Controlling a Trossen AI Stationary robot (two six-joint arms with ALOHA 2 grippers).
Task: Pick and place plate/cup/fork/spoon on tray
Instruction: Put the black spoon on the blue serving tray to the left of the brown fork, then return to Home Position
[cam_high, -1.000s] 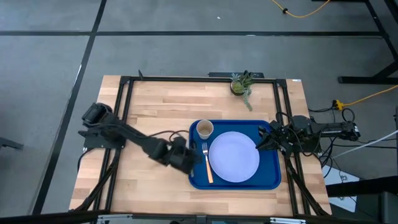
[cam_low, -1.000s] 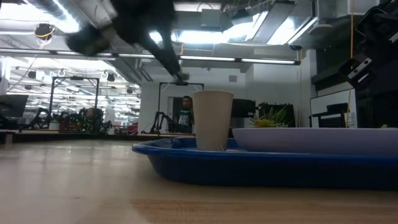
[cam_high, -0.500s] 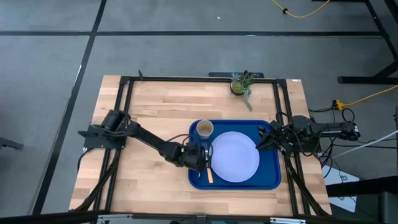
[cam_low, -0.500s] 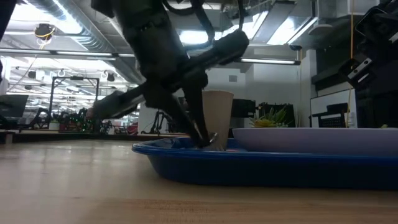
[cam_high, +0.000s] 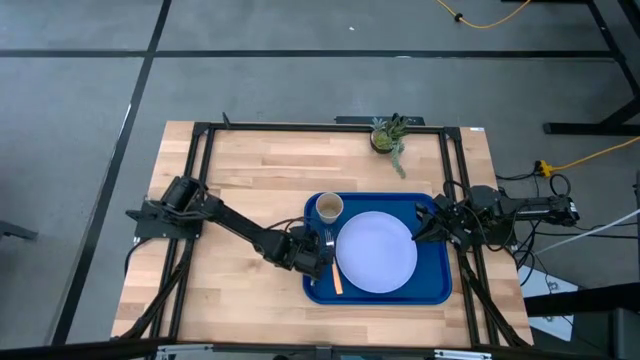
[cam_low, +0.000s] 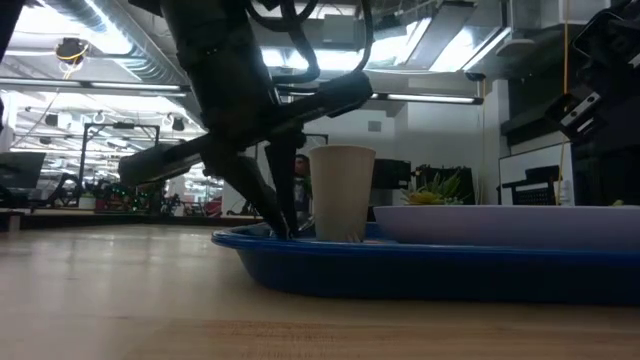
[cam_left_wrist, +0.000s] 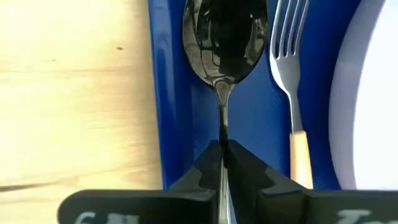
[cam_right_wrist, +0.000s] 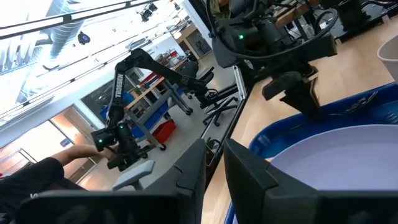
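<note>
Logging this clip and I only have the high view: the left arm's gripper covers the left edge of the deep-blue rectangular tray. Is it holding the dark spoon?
Observer: Yes. In the left wrist view the left gripper is shut on the thin handle of the slim, nearly black spoon.
Operator: Is the spoon inside the tray?
Observer: Its oval bowl lies over the deep-blue tray floor, just inside the raised rim.
Operator: And relative to the fork?
Observer: The silver-tined fork with the tan wooden handle lies parallel beside it, between the spoon and the round pale lavender-white plate.
</note>
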